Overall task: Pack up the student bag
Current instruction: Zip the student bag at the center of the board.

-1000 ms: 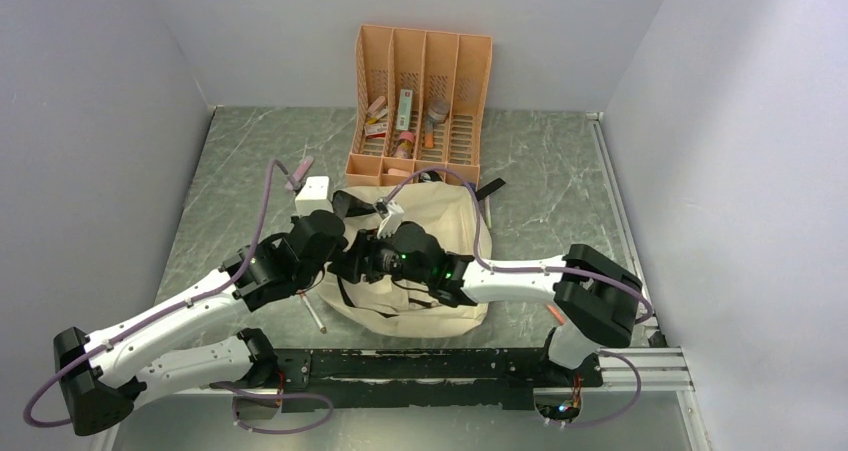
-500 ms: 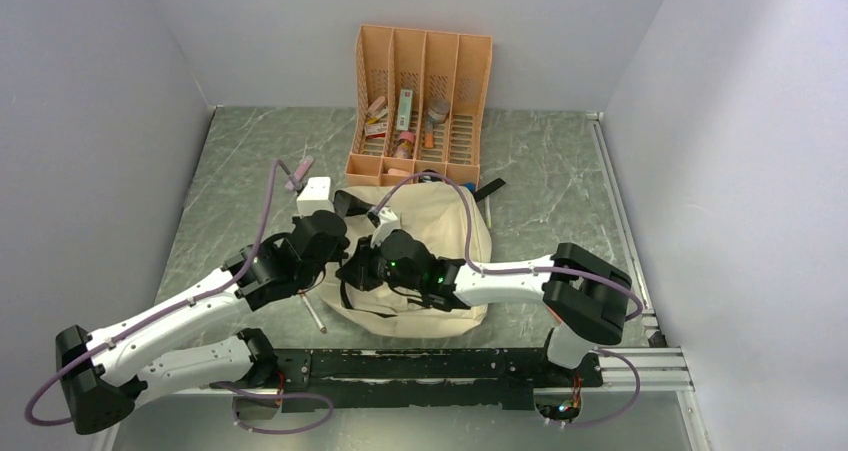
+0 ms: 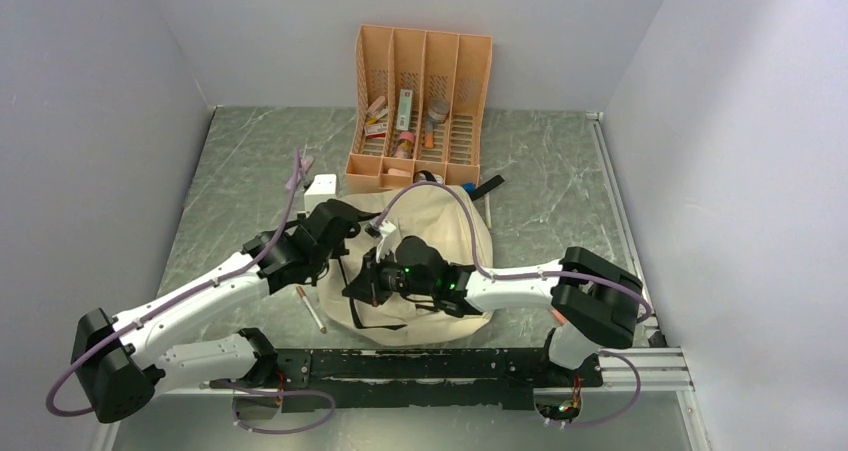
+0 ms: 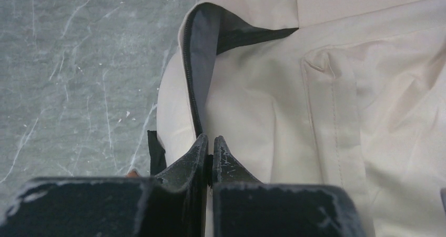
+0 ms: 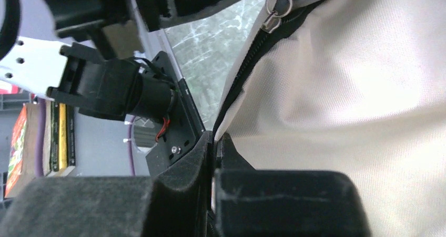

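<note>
We saw the student bag (image 3: pixel 440 226) lying slumped on the grey marbled table (image 3: pixel 560 181), toward the 6 o'clock edge and just ahead of the arm bases. Its cream fabric faced up and black straps trailed at its 7 o'clock corner. The orange slotted organiser (image 3: pixel 420 71) stood upright at the bag's 12 o'clock, almost touching it, with small items in its compartments. The white box (image 3: pixel 321 186) on the left arm's wrist sat at the bag's 10 o'clock, and a thin pen-like stick (image 3: pixel 312 309) lay on the table at its 8 o'clock.

Both arms reached over the bag's 9 o'clock side. In the left wrist view, the left gripper (image 4: pixel 210 145) was clenched on the bag's black zipper edge, where the grey lining (image 4: pixel 202 42) showed inside the opening. In the right wrist view, the right gripper (image 5: pixel 215 140) was likewise pinched tight on the bag's rim, with the cream fabric running into the gap. A metal zipper pull (image 5: pixel 277 8) hung farther along that edge, at 1 o'clock from the fingers.
</note>
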### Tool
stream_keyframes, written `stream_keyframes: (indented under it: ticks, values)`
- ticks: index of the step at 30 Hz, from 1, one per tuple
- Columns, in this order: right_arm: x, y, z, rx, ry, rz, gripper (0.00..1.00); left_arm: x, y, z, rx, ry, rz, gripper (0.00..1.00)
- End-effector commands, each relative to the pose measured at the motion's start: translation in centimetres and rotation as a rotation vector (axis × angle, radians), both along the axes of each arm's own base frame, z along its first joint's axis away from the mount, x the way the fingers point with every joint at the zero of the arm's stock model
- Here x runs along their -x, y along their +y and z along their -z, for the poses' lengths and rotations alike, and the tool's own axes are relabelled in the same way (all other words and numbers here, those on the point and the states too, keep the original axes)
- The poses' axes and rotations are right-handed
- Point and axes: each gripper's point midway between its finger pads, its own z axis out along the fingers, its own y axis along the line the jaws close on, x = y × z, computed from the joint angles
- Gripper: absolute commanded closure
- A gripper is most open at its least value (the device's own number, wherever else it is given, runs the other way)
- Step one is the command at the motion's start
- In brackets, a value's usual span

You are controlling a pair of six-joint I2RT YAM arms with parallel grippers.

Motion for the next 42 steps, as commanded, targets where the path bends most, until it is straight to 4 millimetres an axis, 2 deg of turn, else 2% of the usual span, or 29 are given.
stream_keyframes:
  ticks: [1, 7, 14, 17, 21, 27, 39, 42]
  values:
    - [4.6, -0.4, -0.7, -0.036, 0.015, -0.233, 1.0, -2.0, 0.1, -4.0, 0.065, -0.103, -0.038, 0.95]
    - [6.4, -1.5, 0.0, -0.019, 0.038, -0.324, 1.0, -2.6, 0.0, -6.6, 0.099, -0.176, -0.008, 0.95]
    - [6.8, -1.9, 0.6, -0.009, 0.062, -0.328, 1.0, -1.7, -1.6, -12.0, 0.222, -0.336, 0.166, 0.95]
    - [7.0, -1.7, 0.7, -0.001, 0.067, -0.346, 1.0, -1.2, -2.0, -13.5, 0.25, -0.377, 0.213, 0.95]
    - [7.6, -1.5, 0.8, -0.005, 0.075, -0.391, 1.0, -1.8, -1.7, -12.9, 0.204, -0.357, 0.187, 0.95]
    - [9.1, -2.2, 0.8, -0.001, 0.068, -0.501, 1.0, -4.1, -0.7, -10.5, 0.066, -0.31, 0.069, 0.95]
    - [12.0, -4.3, 0.7, -0.025, 0.091, -0.652, 1.0, -8.5, -2.7, -10.6, 0.069, -0.356, 0.091, 0.95]
    - [12.3, -4.7, 1.0, -0.016, 0.089, -0.67, 1.0, -9.8, -3.3, -10.0, 0.067, -0.343, 0.113, 0.95]
